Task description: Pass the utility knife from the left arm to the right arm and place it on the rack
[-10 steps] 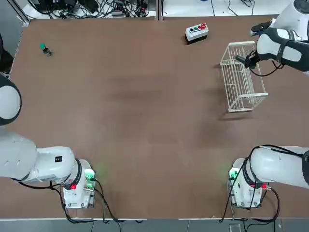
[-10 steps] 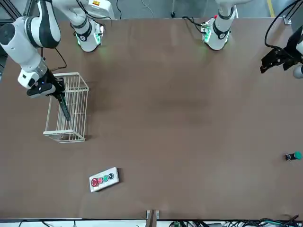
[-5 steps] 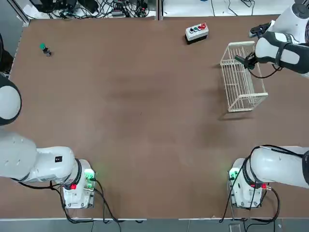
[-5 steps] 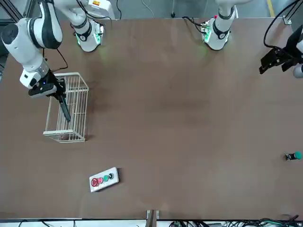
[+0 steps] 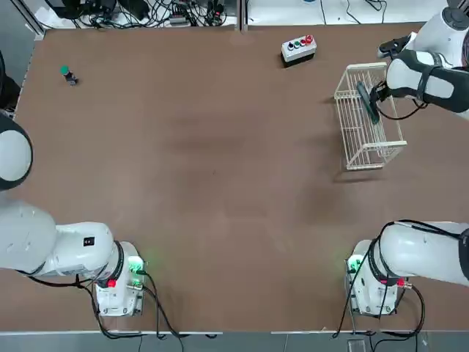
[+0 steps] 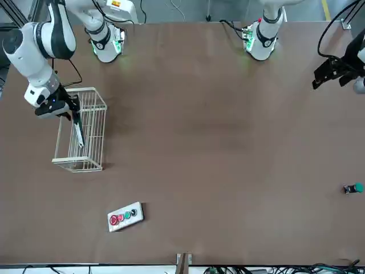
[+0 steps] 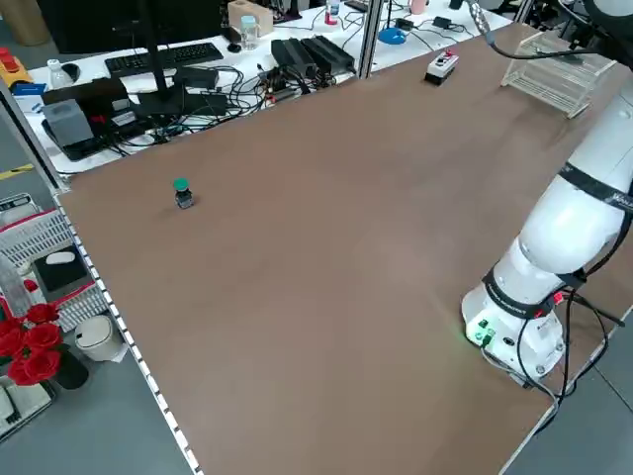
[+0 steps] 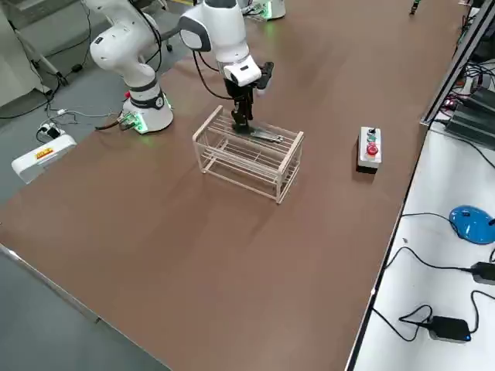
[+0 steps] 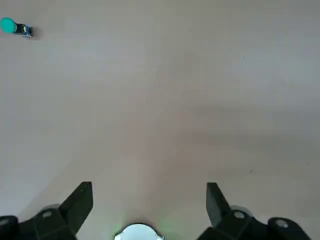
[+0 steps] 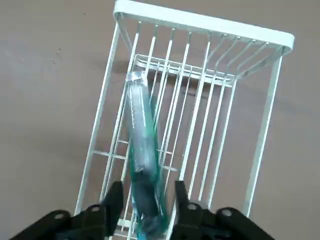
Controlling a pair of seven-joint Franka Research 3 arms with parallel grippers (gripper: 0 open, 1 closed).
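Note:
The utility knife [image 5: 367,101] lies flat along the top bars of the white wire rack [image 5: 364,158] at the table's far right. In the right wrist view the knife [image 10: 142,150] rests on the rack [image 10: 200,22], its near end between the fingers with a thin gap on each side. My right gripper [image 5: 377,92] hovers at the rack's far end, slightly open, no longer pinching the knife. From the right side, the knife [image 8: 265,137] stretches away from the gripper [image 8: 242,122] across the rack [image 8: 247,166]. My left gripper [image 6: 329,73] hangs open and empty above the table's left edge.
A grey button box [image 5: 299,48] sits at the far edge, left of the rack. A small green-capped item [image 5: 67,73] lies at the far left. Cables and desk clutter line the far side beyond the table.
The knife has tipped from a steep slant in the right gripper to lying flat on the rack's top bars. The right jaws have parted a little. The left arm has not moved.

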